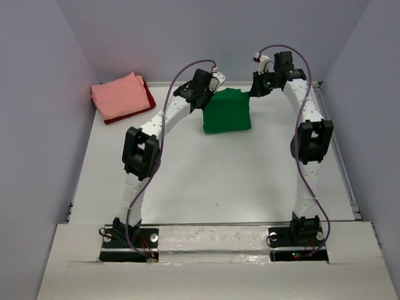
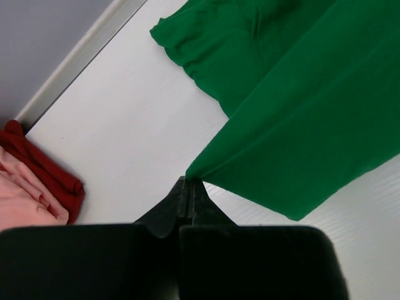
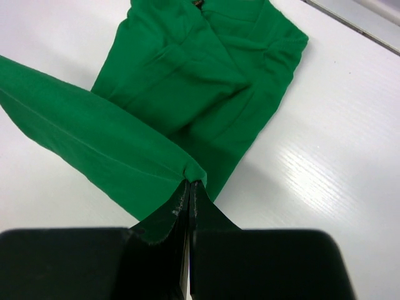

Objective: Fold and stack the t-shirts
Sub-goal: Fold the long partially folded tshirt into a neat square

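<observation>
The green t-shirt (image 1: pixel 227 111) lies part-folded at the back middle of the table. My left gripper (image 1: pixel 210 94) is shut on its left corner, seen in the left wrist view (image 2: pixel 189 179), and lifts a flap of green cloth (image 2: pixel 300 125). My right gripper (image 1: pixel 255 87) is shut on the right corner, seen in the right wrist view (image 3: pixel 190 182), with a raised fold of green cloth (image 3: pixel 94 144) running left. The salmon pink t-shirt (image 1: pixel 120 97) lies folded on top of the dark red t-shirt (image 1: pixel 149 97) at the back left. Both also show in the left wrist view, pink (image 2: pixel 22 194) and red (image 2: pixel 44 169).
The white table (image 1: pixel 237 181) is walled by grey panels at the back and both sides. A metal rail (image 1: pixel 337 144) runs along the right edge. The arm bases stand at the near edge.
</observation>
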